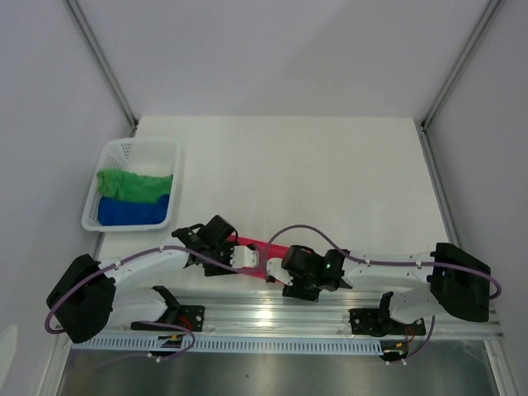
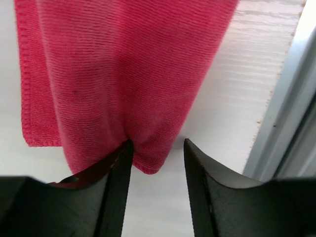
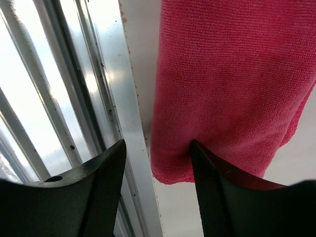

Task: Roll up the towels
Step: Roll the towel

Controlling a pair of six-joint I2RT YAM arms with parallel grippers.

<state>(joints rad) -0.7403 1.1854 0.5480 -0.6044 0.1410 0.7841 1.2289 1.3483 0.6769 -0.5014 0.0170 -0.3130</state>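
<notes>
The pink-red towel [image 1: 266,247] lies as a folded strip near the table's front edge, mostly hidden under both wrists. My left gripper [image 1: 247,257] stands open at one end of it. In the left wrist view the towel [image 2: 123,74] has its rounded end between the jaws of the left gripper [image 2: 157,148], and the left fingertip [image 2: 124,150] presses into the fold. My right gripper [image 1: 276,266] is open at the other end. There the towel [image 3: 232,84] reaches in between the jaws of the right gripper [image 3: 157,148], and one fingertip [image 3: 197,150] touches it. The green towel [image 1: 132,183] and the blue towel [image 1: 132,211] lie in the basket.
A white mesh basket [image 1: 124,147] stands at the table's left edge. The metal mounting rail [image 1: 330,318] runs along the front edge, right beside the pink-red towel's ends [image 3: 113,74]. Grey walls and frame posts close in the table at the back and sides.
</notes>
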